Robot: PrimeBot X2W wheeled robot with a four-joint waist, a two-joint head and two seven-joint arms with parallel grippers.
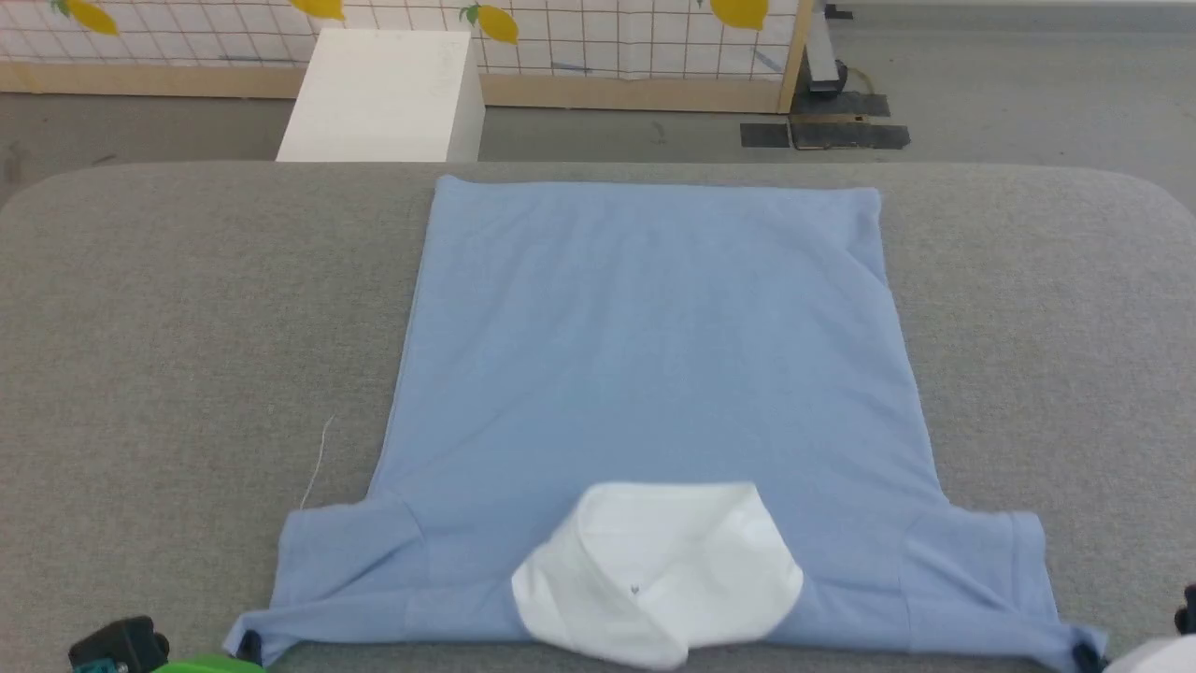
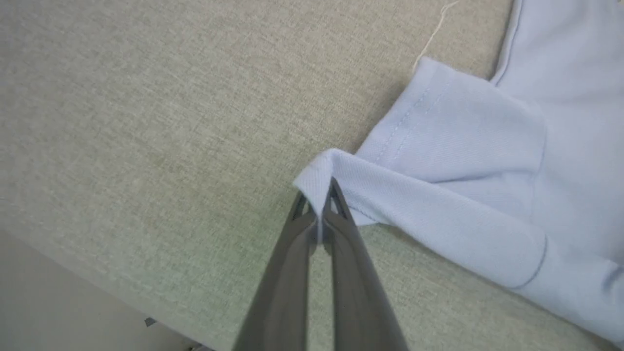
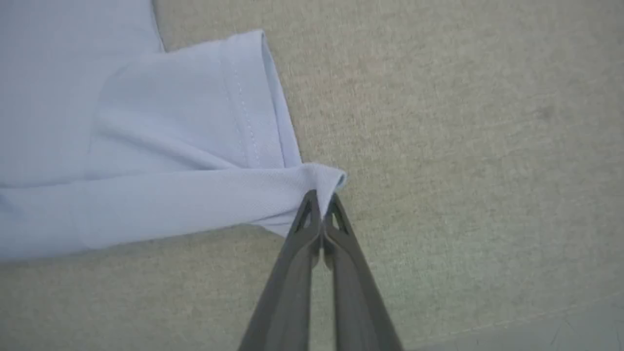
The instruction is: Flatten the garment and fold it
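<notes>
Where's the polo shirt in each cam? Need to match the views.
Head view: polo shirt spread flat mid-frame, white collar at the bottom.
Left wrist view: right side; sleeve corner pinched in the left pincer.
Right wrist view: upper left; other sleeve corner pinched in the right pincer.
Shared landmark: the grey table cover under it.

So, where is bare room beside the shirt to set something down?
Bare grey surface lies wide on both sides of the shirt. The near edge is crowded: left hand and right hand each pinch a sleeve corner, collar between them.
</notes>
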